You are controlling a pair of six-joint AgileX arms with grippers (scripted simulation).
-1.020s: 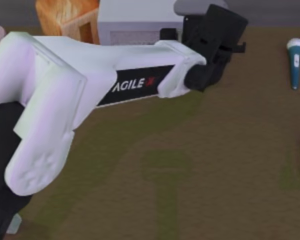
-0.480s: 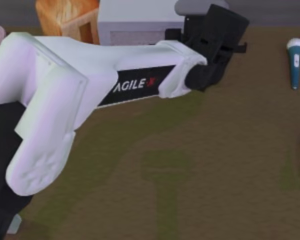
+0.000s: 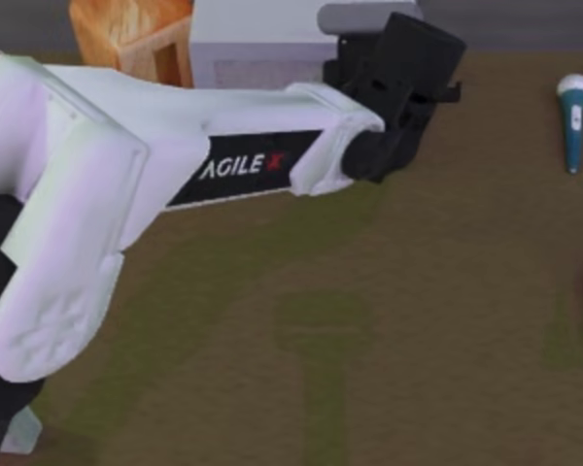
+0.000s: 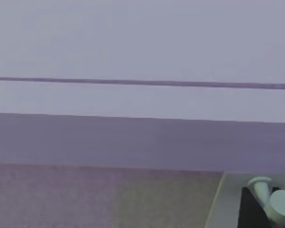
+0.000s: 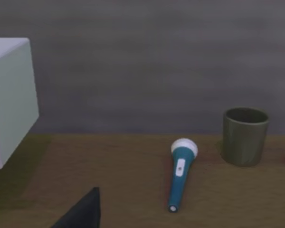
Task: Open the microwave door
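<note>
While the left pincer (image 3: 394,73) crowds the microwave (image 3: 262,34) at top centre, its grip state can't be told; the microwave door (image 4: 142,137) looks barely ajar, so a steady outward arc seems best.

Your left arm (image 3: 126,184) is built of bulky, rounded white shells, glossy with a faint lilac tint. Its forearm carries a black strip lettered "AGILE" in white, ending in a red X. Black parts show at the near left under the shells. The wrist and left pincer (image 3: 394,73) are matte black, blocky and angular.
</note>
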